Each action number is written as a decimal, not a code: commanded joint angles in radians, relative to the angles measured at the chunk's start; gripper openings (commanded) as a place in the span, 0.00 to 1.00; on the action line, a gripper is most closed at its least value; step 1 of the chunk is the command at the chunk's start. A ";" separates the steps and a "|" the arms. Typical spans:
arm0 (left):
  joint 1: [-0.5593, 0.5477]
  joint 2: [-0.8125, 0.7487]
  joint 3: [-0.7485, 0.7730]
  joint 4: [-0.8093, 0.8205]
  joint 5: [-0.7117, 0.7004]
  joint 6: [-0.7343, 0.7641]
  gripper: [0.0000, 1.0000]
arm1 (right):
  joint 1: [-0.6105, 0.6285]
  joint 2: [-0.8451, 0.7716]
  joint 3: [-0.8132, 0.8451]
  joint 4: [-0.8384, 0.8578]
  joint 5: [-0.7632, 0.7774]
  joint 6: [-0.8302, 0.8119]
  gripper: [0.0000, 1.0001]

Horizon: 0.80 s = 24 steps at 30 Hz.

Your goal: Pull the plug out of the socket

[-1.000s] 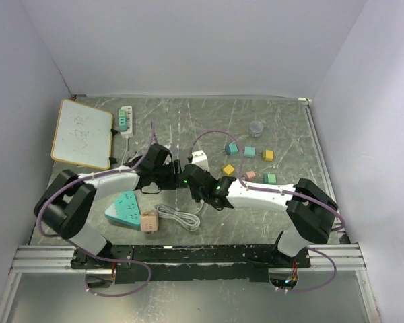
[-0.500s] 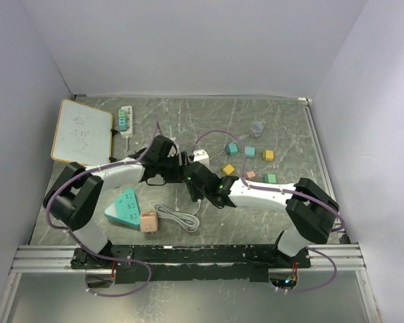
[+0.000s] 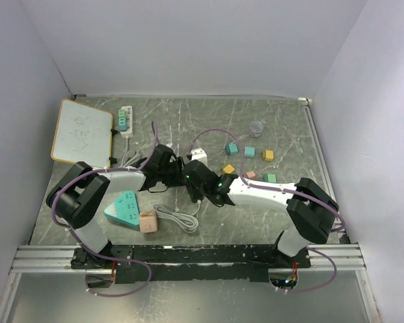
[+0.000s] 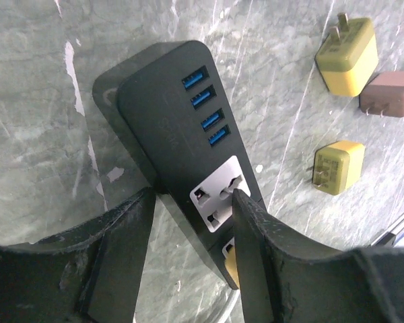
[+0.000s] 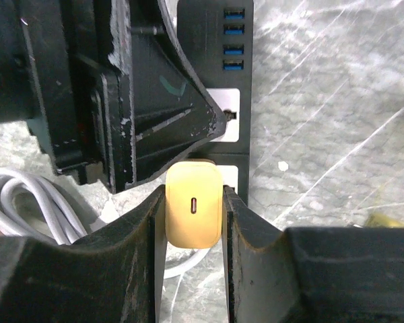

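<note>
On the bench (image 3: 188, 121), the plug (image 5: 193, 205) sits in the socket strip (image 4: 182, 121) between the right gripper's (image 5: 193, 196) jaws, left gripper (image 4: 192, 202) just left; whiteboard (image 3: 83, 132) far left, coiled cable (image 3: 178, 217) in front

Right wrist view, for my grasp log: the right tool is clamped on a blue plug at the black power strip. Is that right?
Not blue. The right wrist view shows the plug is yellow; the right tool is clamped on it at the black power strip.
</note>
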State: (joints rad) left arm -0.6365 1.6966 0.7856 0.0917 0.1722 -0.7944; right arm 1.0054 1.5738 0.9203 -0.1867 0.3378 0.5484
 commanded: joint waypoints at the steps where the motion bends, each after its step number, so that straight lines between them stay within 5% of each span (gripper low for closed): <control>1: -0.012 0.090 -0.124 -0.094 -0.163 0.052 0.58 | -0.001 -0.040 0.117 0.082 0.026 -0.015 0.00; 7: -0.012 0.107 -0.208 -0.017 -0.172 0.037 0.56 | -0.001 -0.112 0.114 0.095 0.052 -0.035 0.00; 16: -0.010 0.080 -0.143 -0.038 -0.075 0.105 0.59 | -0.049 -0.274 -0.027 -0.135 0.292 0.030 0.00; 24: -0.009 0.043 -0.036 -0.067 0.077 0.135 0.68 | -0.412 -0.610 -0.288 -0.178 -0.016 0.029 0.00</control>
State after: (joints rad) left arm -0.6380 1.7077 0.7551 0.2333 0.1741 -0.7280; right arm 0.7376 1.1244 0.7181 -0.3485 0.4881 0.5705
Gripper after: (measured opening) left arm 0.664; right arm 0.317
